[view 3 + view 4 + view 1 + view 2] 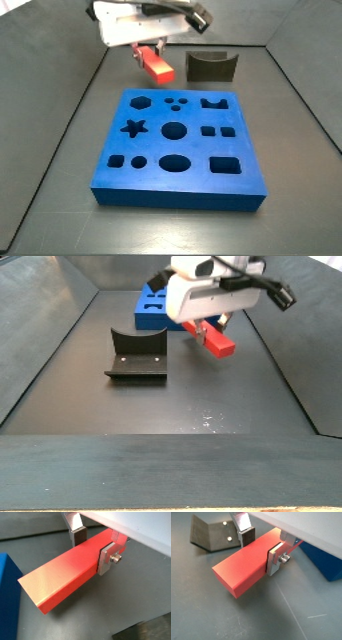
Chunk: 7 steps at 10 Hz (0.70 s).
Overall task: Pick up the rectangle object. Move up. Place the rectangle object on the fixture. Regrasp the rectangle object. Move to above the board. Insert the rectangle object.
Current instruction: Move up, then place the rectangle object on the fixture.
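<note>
We have the gripper point(93, 548) clamped across the red block point(63, 574), holding it lifted clear of the grey floor point(298, 617), beside the fixture point(210, 66) in both side views. The block hangs about level. We judge the step in hand to be carrying it to the fixture. To do it well: keep height, line the block's long axis with the notch, then lower slowly until seated before releasing.

Block point(60, 579) upper end hidden behind gripper point(93, 546) body in both wrist views. Board point(154, 308) mostly hidden behind gripper in side view; cut by frame edge in wrist view. Fixture point(216, 532) cropped at the lower right corner.
</note>
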Motion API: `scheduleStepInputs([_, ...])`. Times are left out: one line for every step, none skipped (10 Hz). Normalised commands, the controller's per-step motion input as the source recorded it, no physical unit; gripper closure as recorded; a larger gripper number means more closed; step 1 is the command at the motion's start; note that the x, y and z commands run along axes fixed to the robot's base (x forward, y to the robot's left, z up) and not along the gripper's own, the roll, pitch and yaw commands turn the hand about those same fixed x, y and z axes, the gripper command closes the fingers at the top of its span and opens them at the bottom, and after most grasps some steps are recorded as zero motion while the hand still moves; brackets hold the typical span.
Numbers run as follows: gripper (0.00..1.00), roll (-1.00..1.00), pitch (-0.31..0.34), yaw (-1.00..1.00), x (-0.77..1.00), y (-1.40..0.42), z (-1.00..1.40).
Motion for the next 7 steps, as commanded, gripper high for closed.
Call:
scheduleStepInputs([1.0, 0.08, 0.061, -0.01, -0.02, 0.02, 0.43])
scheduleStepInputs([1.0, 0.1, 0.058, -0.01, -0.03, 0.01, 0.27])
scheduleStepInputs([1.0, 0.0, 0.0, 0.0, 0.0, 0.0, 1.0])
scheduleStepInputs([1.0, 0.01, -0.009, 0.01, 0.01, -0.01, 1.0])
scheduleStepInputs([1.0, 0.02, 0.015, 0.01, 0.0, 0.0, 1.0])
scheduleStepInputs([1.0, 0.04, 0.034, 0.01, -0.01, 0.0, 1.0])
scheduleStepInputs([1.0, 0.06, 0.04, 0.0, -0.02, 0.0, 1.0])
